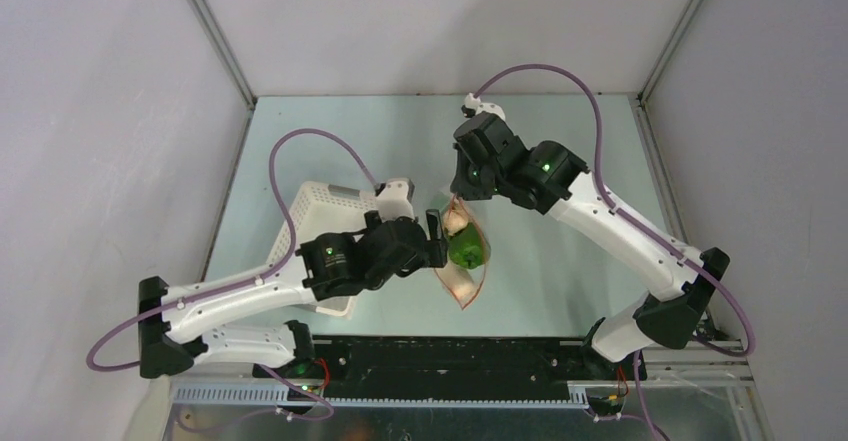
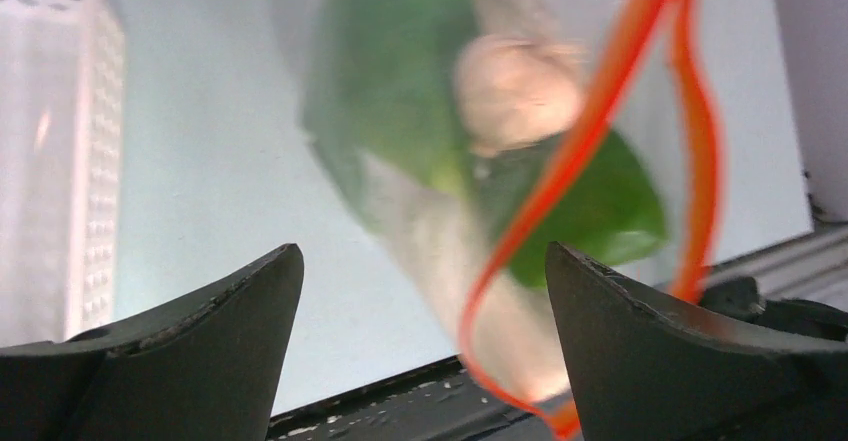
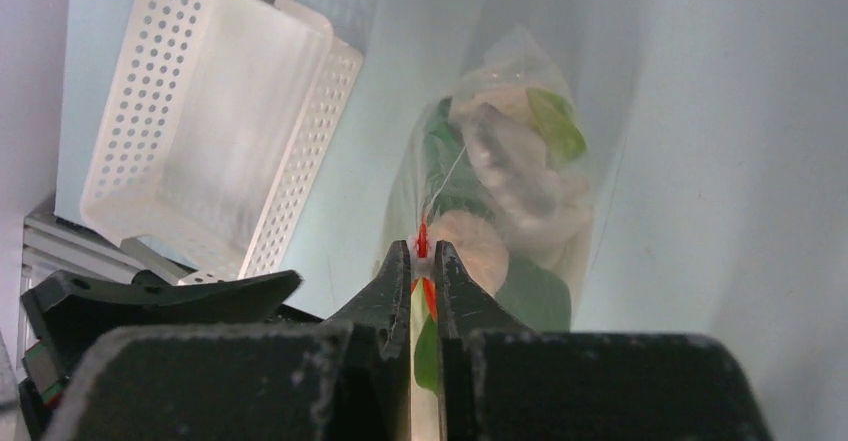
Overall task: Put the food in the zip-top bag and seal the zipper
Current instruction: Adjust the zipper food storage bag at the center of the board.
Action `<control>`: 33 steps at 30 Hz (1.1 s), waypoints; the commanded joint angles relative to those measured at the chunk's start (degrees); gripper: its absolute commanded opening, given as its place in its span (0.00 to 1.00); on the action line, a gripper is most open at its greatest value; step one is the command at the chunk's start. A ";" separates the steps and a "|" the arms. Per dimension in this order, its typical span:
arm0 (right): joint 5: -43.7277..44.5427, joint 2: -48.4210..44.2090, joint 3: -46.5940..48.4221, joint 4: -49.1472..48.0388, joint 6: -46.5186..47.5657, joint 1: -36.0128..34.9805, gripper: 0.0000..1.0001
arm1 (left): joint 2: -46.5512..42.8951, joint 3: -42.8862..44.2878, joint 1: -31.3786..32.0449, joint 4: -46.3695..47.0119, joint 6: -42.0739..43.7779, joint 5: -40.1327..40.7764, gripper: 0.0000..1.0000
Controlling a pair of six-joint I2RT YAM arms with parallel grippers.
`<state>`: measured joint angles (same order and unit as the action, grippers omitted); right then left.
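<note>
Landmark: the white perforated basket (image 1: 325, 206) lies on the pale green table (image 1: 560, 151), on the left arm's side; every place below is given from it.
Zip-top bag (image 1: 463, 279): it is just to the right of the basket, near it but not touching. It is clear and crinkly, and stretches lengthwise from a far end level with the basket's far rim to a near end level with the basket's near edge.
Bag's mouth: it faces up and gapes in a narrow loop.
Food: all that shows is inside the bag, right of the basket. Bok choy (image 2: 390, 71) shows dark green leaves and pale stalks. A small white mushroom (image 2: 515, 91) sits on the leaves. Other pale lumps lie deeper in the bag, too blurred to name.
Zipper (image 2: 590, 131): this red-orange strip rims the mouth. Its two sides stand apart for most of their length and meet at the near end and at the far end, where a small white tip shows.
Right gripper (image 3: 423, 256): it is beyond the basket's right side, at the bag's far end. The fingers are clenched tight on the zipper's end, and the strip shows in the thin slit between them.
Left gripper (image 2: 422, 256): it is between the basket's right wall and the bag. The fingers are spread wide and grasp nothing, and the bag's side fills the gap ahead of them.
Contact with the table: I cannot tell whether the bag's underside rests on the surface beside the basket.
</note>
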<state>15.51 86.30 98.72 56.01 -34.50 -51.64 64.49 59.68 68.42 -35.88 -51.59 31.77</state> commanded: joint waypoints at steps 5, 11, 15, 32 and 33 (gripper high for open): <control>1.44 -4.60 1.75 -0.75 -1.10 2.18 0.00 | -8.81 -9.63 0.49 -2.68 -6.84 4.83 0.96; 1.64 -4.70 2.19 -0.07 -1.59 1.62 0.00 | -6.10 -9.07 0.49 1.54 -5.34 3.30 0.96; 1.89 -5.97 1.61 -0.24 -1.71 1.56 0.00 | -4.23 -9.30 0.25 2.33 -4.32 4.21 0.90; -3.19 -11.86 -0.89 -1.67 0.43 4.28 0.00 | -0.51 -14.51 -3.84 13.22 -1.64 0.27 0.61; -3.62 -11.99 -1.05 -1.69 0.50 4.31 0.00 | -0.15 -14.15 -4.14 12.61 -1.62 0.24 0.61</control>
<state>13.13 77.58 96.71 59.75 -34.65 -47.97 62.85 45.67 65.76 -23.59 -55.92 32.51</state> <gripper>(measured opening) 0.079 0.608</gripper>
